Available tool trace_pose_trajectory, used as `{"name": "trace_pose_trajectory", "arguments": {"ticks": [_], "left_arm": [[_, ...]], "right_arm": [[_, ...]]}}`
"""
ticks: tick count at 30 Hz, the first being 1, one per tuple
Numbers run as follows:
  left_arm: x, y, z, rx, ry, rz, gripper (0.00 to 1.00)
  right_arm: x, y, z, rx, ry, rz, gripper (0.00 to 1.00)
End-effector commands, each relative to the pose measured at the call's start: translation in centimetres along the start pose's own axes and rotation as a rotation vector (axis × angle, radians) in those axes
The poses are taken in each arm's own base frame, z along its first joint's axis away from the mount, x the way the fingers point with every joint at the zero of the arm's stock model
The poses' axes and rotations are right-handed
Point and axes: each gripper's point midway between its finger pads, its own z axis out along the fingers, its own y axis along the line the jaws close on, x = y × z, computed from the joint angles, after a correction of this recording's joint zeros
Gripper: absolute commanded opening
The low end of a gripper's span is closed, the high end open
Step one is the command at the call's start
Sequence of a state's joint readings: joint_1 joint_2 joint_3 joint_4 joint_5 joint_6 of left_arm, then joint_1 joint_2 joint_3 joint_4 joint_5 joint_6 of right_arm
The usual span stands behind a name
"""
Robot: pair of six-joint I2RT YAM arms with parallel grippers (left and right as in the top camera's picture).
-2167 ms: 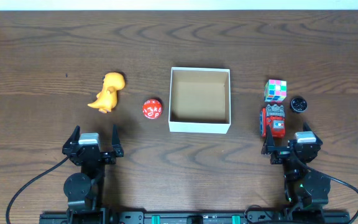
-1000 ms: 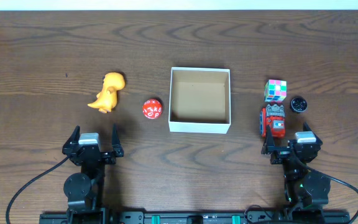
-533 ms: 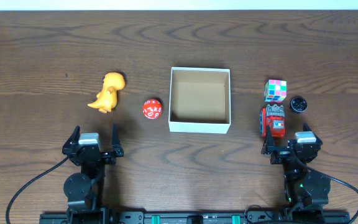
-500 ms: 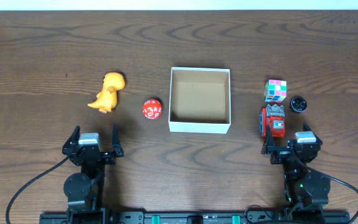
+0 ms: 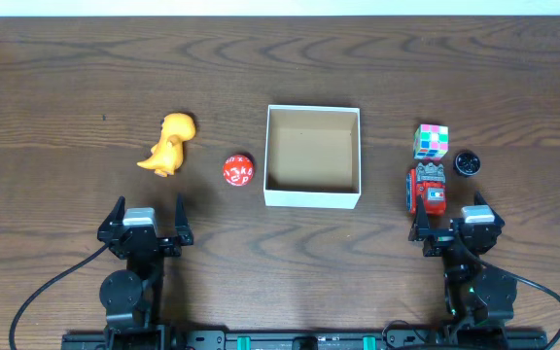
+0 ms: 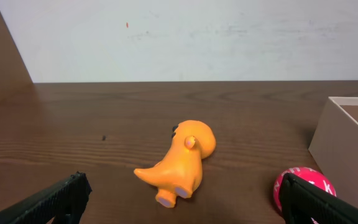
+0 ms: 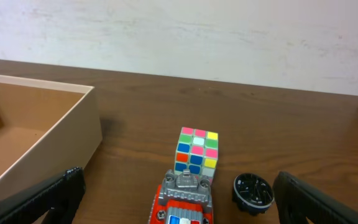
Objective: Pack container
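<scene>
I see the container sitting in the middle of the tabletop, open top up, white walls around a brown inside. Just left of it lies a red ball with white markings, and farther left an orange dinosaur toy lies on its side, apart from the ball. To the container's right, a red toy vehicle sits near the wall without touching it. A multicoloured puzzle cube stands just behind it, and a small black round piece lies beside the cube. My left jaws stand spread wide near the front edge, short of the dinosaur and ball, holding nothing. My right jaws are spread too, just in front of the red vehicle.
</scene>
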State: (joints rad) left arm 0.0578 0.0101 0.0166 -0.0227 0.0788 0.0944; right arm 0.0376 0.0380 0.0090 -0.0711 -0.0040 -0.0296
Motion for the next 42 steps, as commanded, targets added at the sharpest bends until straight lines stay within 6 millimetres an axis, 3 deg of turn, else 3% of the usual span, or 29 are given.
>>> {"name": "trace_pose_trajectory", "arguments": {"ticks": [1,35,42], "left_arm": [[1.5,-0.3,0.0,0.015,0.047,-0.002,0.98],[1.5,-0.3,0.0,0.015,0.047,-0.002,0.98],[1.5,-0.3,0.0,0.015,0.047,-0.002,0.98]], "right_arm": [[0.1,-0.3,0.0,0.013,0.001,0.014,0.99],[0.1,-0.5,0.0,0.023,-0.001,0.020,0.99],[-1.7,-1.2,-0.2,0.054,-0.061,0.270,0.99]]}}
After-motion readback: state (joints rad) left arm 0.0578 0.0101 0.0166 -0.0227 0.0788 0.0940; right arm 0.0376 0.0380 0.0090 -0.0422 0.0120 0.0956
